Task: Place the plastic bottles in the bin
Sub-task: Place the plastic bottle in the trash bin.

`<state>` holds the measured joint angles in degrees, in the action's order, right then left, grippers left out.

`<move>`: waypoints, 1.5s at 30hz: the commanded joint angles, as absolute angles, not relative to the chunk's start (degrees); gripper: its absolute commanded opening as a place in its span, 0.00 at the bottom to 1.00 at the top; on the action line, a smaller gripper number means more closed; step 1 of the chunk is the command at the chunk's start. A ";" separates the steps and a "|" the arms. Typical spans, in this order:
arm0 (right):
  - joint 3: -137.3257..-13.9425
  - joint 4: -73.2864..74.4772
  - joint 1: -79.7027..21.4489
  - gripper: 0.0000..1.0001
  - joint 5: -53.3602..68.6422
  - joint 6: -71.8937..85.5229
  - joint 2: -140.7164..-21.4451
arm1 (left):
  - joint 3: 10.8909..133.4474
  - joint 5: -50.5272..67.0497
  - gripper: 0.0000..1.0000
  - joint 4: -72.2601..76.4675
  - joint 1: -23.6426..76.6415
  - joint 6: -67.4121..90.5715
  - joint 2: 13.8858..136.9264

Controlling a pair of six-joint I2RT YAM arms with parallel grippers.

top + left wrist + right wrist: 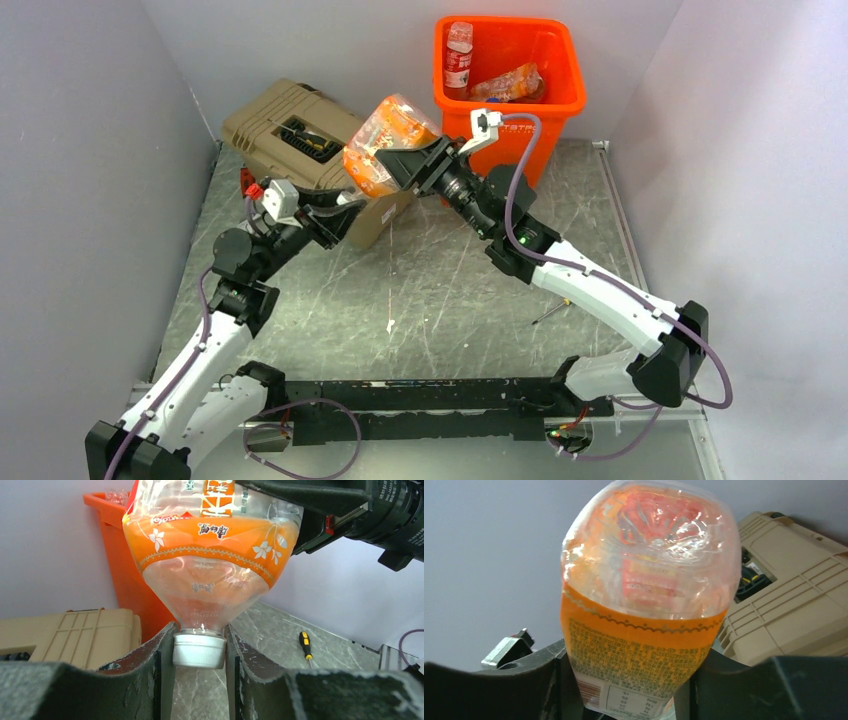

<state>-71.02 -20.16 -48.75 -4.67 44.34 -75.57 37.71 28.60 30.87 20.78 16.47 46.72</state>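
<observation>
Both arms on my rig look the same from the overhead cam: the left arm [200, 365] and right arm [600, 290] have glossy white shells between chunky black joints, with a purple cable [512, 185] running along each. There's a small white camera block [280, 200] at each wrist and a tiny green light [520, 240] on the right one. The left gripper [199, 645] has dark grey fingers [145, 660] with edges scuffed pale.

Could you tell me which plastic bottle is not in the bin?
The big bottle, held between the left gripper and right gripper; the upright bottle and lying bottle sit inside the bin.
</observation>
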 commanded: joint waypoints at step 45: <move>-76.60 14.68 -48.69 0.00 -34.79 3.15 -53.50 | 41.10 25.08 0.99 22.66 22.08 16.96 42.91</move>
<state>-75.83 20.51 -48.71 -27.16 5.98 -56.97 39.35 26.59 21.23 21.82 17.02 42.96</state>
